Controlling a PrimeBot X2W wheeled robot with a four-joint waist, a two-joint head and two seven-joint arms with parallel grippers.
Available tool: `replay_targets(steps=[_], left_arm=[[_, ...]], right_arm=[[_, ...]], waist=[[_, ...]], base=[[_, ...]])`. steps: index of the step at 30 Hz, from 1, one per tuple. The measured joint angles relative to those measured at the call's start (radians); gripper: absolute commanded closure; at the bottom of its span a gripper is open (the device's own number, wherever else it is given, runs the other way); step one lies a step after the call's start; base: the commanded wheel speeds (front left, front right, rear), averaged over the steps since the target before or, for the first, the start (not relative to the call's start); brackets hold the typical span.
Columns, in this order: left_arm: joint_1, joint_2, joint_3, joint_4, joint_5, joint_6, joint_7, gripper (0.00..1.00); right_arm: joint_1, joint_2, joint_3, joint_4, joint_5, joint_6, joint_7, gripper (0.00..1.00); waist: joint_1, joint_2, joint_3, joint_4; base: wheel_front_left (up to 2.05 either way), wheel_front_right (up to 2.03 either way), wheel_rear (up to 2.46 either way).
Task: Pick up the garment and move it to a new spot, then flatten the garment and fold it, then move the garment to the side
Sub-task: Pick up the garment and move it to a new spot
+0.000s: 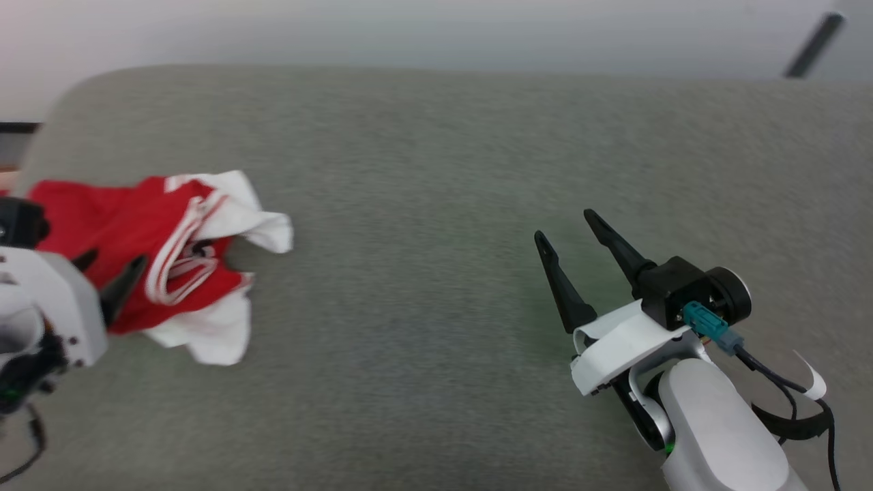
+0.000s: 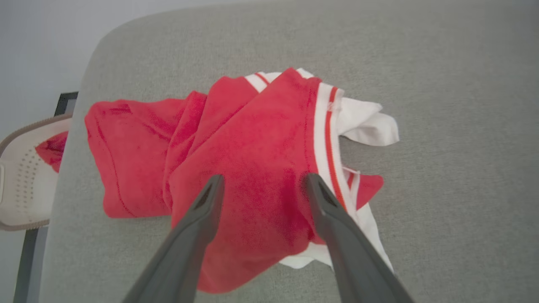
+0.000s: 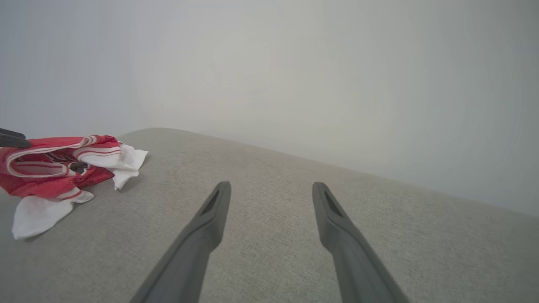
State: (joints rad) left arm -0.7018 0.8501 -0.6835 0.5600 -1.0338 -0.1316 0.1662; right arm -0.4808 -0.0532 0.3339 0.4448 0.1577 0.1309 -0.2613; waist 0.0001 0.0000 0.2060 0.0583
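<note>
The shirt (image 2: pixel 252 139) lies crumpled near the left end of the grey, felt-like tabletop (image 1: pixel 436 157). Its soft red jersey is bunched in folds, with white sleeves and striped trim spilling toward the middle. The left claw (image 2: pixel 263 183) hangs spread wide just over the red body, likely lined up to pinch a fold for the lift, while the right claw (image 1: pixel 566 226), also open and empty, waits over bare tabletop well apart.
</note>
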Motion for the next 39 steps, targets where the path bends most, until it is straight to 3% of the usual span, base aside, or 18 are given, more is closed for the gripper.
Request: replay_targets(steps=[5,21,23,24,29,39], left_arm=[[-0.027,0.074,-0.09,0.021,-0.109,0.0,0.087,0.0],[-0.073,0.146,-0.207,0.124,-0.288,-0.002,0.137,0.0],[-0.079,0.154,-0.215,0.125,-0.296,-0.002,0.136,0.76],[-0.082,0.157,-0.219,0.126,-0.3,-0.003,0.132,1.0],[-0.1,0.151,-0.217,0.149,-0.34,0.0,0.073,1.0],[-0.16,0.095,-0.286,0.162,-0.245,0.003,-0.135,1.0]], right_arm=[[0.002,0.0,0.002,-0.031,0.001,0.0,0.004,0.0],[0.015,0.001,-0.002,-0.176,-0.039,0.0,0.069,0.0],[0.015,0.001,-0.002,-0.193,-0.043,0.0,0.077,0.0],[0.015,0.001,-0.002,-0.199,-0.044,0.0,0.079,0.0],[0.015,0.001,-0.011,-0.222,-0.045,0.0,0.09,0.0],[0.046,0.001,-0.058,-0.199,-0.02,0.0,0.069,0.0]], waist=[[0.0,0.0,0.038,-0.075],[0.0,0.0,0.197,-0.202],[-0.0001,0.0,0.212,-0.209],[-0.0001,0.0,0.218,-0.212],[-0.0001,0.0,0.229,-0.21],[-0.0001,0.0,0.158,-0.176]], base=[[0.0,0.0,0.0],[0.0,0.0,0.0],[0.0,0.0,0.0],[0.0,0.0,0.0],[0.0,0.0,0.0],[0.0,0.0,0.0]])
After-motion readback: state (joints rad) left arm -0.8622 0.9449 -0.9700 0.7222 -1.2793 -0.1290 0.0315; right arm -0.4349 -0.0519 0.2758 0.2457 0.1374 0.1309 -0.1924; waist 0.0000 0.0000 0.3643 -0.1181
